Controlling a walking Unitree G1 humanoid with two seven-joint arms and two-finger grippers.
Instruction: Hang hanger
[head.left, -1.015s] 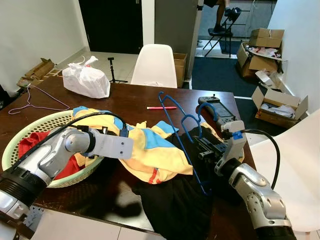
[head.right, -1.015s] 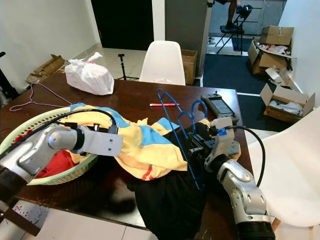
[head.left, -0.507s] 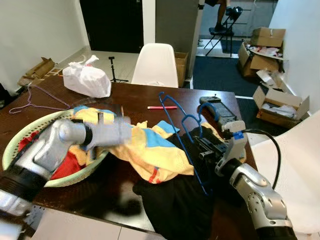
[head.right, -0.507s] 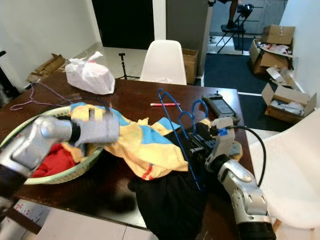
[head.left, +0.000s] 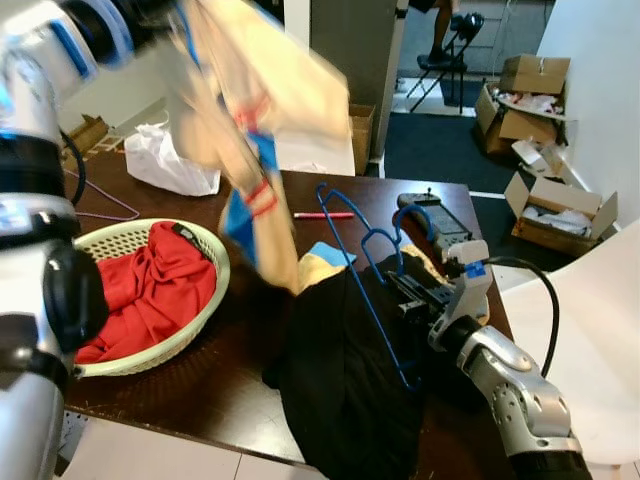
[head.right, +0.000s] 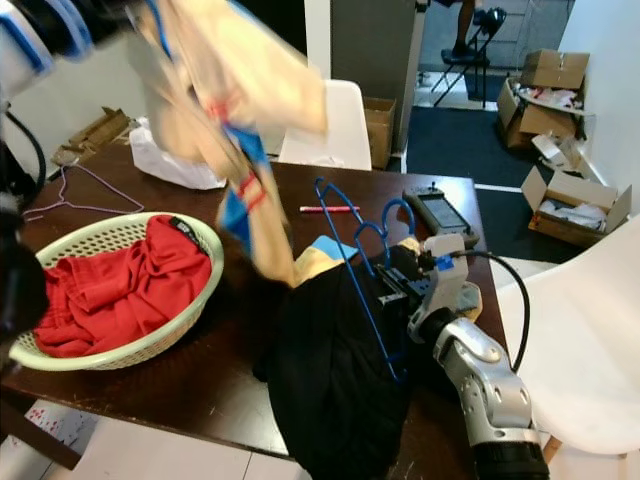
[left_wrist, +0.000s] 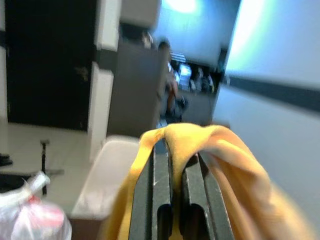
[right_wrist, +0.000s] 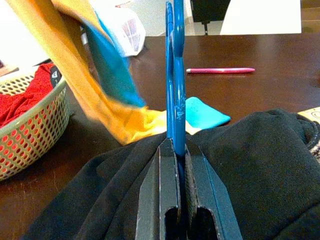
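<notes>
Dark wood, the table (head.left: 250, 205) stood in a cluttered room with a white chair (head.left: 312, 118) behind it. From the head views, the left gripper (left_wrist: 170, 165) was raised high, a blurred yellow and blue garment (head.left: 245, 120) streaming down from it toward the table. A pale basket (head.left: 205, 305) of red cloth (head.left: 150, 290) sat to the left. A black garment (head.left: 350, 370) spilled over the near edge. The left wrist view showed its fingers pinched shut on yellow fabric. The right wrist view showed the right gripper (right_wrist: 176, 150) clamped on the blue hanger (right_wrist: 174, 75), edge-on and upright above the black garment. The yellow cloth's trailing end seemed to rest near the hanger; it could snag the hook and drag it askew, or slip free mid-swing.
</notes>
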